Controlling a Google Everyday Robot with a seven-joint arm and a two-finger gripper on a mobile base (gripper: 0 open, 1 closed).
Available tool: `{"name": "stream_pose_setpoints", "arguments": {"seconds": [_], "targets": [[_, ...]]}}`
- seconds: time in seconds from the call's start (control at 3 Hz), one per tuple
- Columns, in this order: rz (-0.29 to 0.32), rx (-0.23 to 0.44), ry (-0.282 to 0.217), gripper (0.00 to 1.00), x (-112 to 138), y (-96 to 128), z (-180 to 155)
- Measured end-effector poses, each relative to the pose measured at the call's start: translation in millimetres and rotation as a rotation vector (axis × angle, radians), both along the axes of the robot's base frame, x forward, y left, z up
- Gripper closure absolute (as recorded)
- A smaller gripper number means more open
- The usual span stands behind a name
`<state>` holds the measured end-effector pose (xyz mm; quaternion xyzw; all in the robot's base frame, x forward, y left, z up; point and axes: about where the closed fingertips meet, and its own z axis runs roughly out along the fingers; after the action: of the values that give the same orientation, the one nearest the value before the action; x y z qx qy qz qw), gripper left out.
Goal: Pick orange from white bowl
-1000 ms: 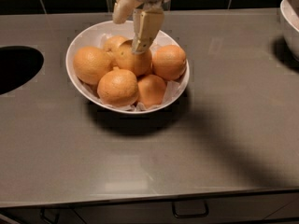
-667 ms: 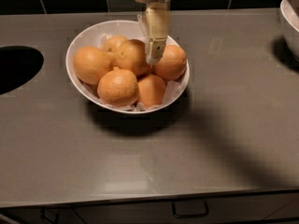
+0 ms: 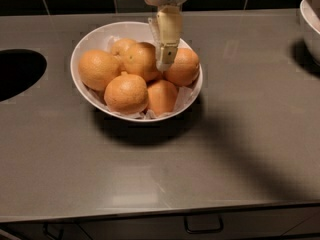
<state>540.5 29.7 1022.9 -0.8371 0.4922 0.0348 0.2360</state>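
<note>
A glossy white bowl (image 3: 80,59), lined with crinkled white paper, sits on the grey counter and holds several oranges. One orange (image 3: 140,59) lies in the middle of the pile, and another orange (image 3: 184,68) rests against the right rim. My gripper (image 3: 164,61) comes down from the white arm shell at the top edge. Its beige tip hovers above those two oranges, clear of them. Nothing is lifted out of the bowl.
A dark round opening (image 3: 20,74) is cut into the counter at the left. Part of another white vessel (image 3: 312,26) shows at the right edge. Black wall tiles run along the back. A drawer handle (image 3: 202,228) sits below the counter's front edge.
The gripper has opened slightly further, so its visible finger now appears nearer the right orange. The oranges and bowl have not moved.
</note>
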Motion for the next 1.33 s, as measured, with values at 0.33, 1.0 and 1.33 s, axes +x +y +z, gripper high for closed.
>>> {"name": "stream_pose_setpoints", "arguments": {"seconds": [0.33, 1.0, 1.33], "targets": [[-0.003, -0.001, 0.01, 0.16, 1, -1, -4], [0.0, 0.003, 0.034, 0.35, 2, -1, -16], [0.001, 0.005, 0.05, 0.47, 3, -1, -22]]}}
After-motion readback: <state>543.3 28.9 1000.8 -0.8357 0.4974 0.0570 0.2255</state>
